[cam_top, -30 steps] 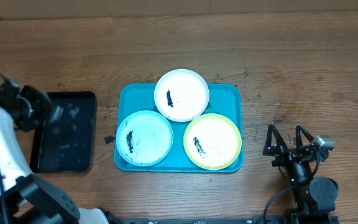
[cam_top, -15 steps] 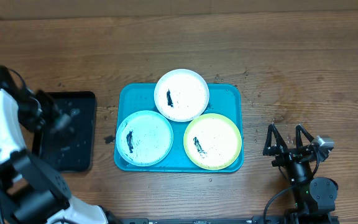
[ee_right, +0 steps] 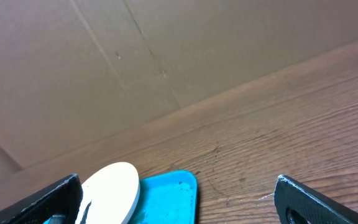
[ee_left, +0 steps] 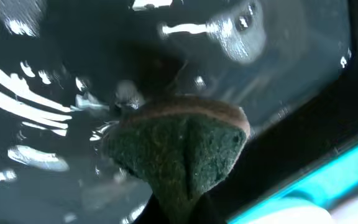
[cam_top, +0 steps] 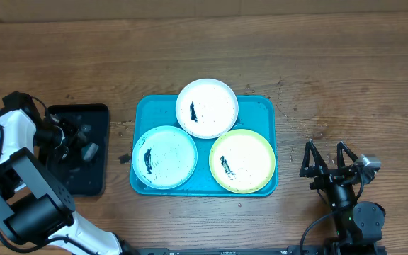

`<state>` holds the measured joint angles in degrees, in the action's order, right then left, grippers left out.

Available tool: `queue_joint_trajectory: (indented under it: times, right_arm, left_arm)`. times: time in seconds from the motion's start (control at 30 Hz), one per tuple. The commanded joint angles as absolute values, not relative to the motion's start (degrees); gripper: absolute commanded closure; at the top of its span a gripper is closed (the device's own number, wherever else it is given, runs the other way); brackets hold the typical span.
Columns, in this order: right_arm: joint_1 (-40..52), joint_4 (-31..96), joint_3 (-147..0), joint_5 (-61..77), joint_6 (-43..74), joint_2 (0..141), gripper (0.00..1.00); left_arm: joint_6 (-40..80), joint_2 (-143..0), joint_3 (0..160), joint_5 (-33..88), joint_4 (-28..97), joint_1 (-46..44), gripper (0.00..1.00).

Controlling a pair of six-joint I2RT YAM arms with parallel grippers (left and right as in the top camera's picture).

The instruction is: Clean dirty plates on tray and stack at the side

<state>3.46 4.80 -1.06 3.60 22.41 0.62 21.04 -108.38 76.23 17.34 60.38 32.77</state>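
Note:
Three smeared plates lie on the turquoise tray (cam_top: 262, 106): a white plate (cam_top: 207, 108) at the back, a light blue plate (cam_top: 165, 156) front left, a yellow-green plate (cam_top: 241, 161) front right. My left gripper (cam_top: 76, 138) is over the black tray (cam_top: 69, 173), left of the plates. In the left wrist view it (ee_left: 176, 214) is shut on a green sponge (ee_left: 179, 146) above the wet tray floor. My right gripper (cam_top: 326, 157) is open and empty well above the table right of the tray. Its wrist view shows the white plate (ee_right: 107, 186) and a tray corner (ee_right: 176, 186).
The black tray holds a film of water (ee_left: 55, 93) with bright reflections. Its rim and the turquoise tray's edge (ee_left: 328, 183) show at the lower right of the left wrist view. Bare wooden table (cam_top: 331, 78) lies right of and behind the tray.
My left arm has swung right from beside the black tray's left edge to over its middle, with the sponge. The plates and the right arm have not moved.

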Motion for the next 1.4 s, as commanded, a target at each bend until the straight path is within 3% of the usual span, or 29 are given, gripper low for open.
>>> queue_joint_trajectory:
  times: [0.0,0.23,0.47,0.73,0.9,1.1,1.37]
  right_arm:
    - [3.8,4.6,-0.5,3.0,22.0,0.2,0.00]
    - [3.8,4.6,-0.5,3.0,22.0,0.2,0.00]
    - [3.8,4.6,-0.5,3.0,22.0,0.2,0.00]
    - [3.8,4.6,-0.5,3.0,22.1,0.2,0.00]
    - [3.8,4.6,-0.5,3.0,22.1,0.2,0.00]
    - [3.8,4.6,-0.5,3.0,22.1,0.2,0.00]
    - [3.8,4.6,-0.5,3.0,22.1,0.2,0.00]
  left_arm:
    - [21.8,-104.2,83.7,19.0,63.5,33.2,0.96]
    - [22.8,-102.1,84.4,10.9,63.1,32.3,0.96]
    - [23.0,-106.3,74.2,12.6,57.4,32.7,0.96]
    - [21.4,-103.3,85.4,13.4,66.1,33.3,0.96]
    - [23.9,-103.5,81.7,1.9,62.3,33.0,0.96]
    - [21.9,-105.3,71.9,10.5,54.1,33.0,0.96]
    - [20.4,-101.1,88.9,17.6,68.4,32.9,0.96]
